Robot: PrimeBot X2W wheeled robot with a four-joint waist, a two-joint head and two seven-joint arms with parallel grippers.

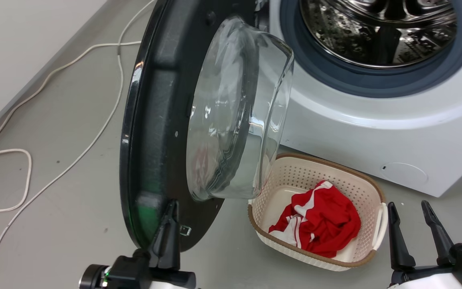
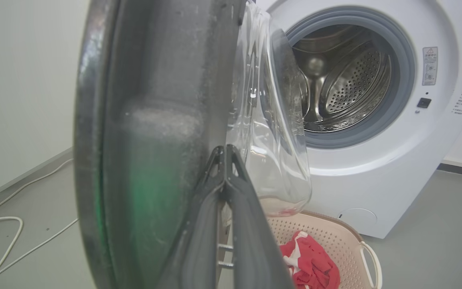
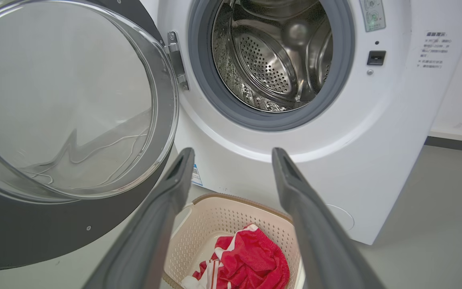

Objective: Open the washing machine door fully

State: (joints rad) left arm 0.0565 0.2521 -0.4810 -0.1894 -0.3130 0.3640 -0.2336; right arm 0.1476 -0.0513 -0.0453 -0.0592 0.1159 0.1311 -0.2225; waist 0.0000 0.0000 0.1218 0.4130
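One round door (image 1: 150, 120) stood swung well out from the white washing machine (image 1: 375, 132), turned nearly edge-on in the head view. Its glossy black rim faced left and its clear glass bowl (image 1: 235, 112) bulged right, toward the machine. In the right wrist view its metal hinge (image 3: 177, 60) sat just left of the open drum (image 1: 379, 28), which was ringed with grey-blue rubber (image 1: 375, 82).

At the door's lower edge, the left gripper (image 1: 171, 206) reached up from the bottom of the head view. Its two dark fingers were pressed together tip to tip, with nothing visibly held between them. The tips lay against the door's inner face, just beside the small metal latch (image 1: 185, 230). In the left wrist view those joined fingers (image 2: 239, 208) rose steeply along the dark inner rim.

Well apart, at the lower right, the right gripper (image 1: 408, 204) hung with its fingers spread wide and held nothing. It pointed toward the machine's front, above a cream basket (image 1: 347, 182).

That basket sat on the grey floor (image 1: 74, 224) in front of the machine, partly under the glass bowl, with a crumpled red and white cloth (image 1: 319, 220) inside. A white cable (image 1: 66, 168) trailed across the floor left of the door.
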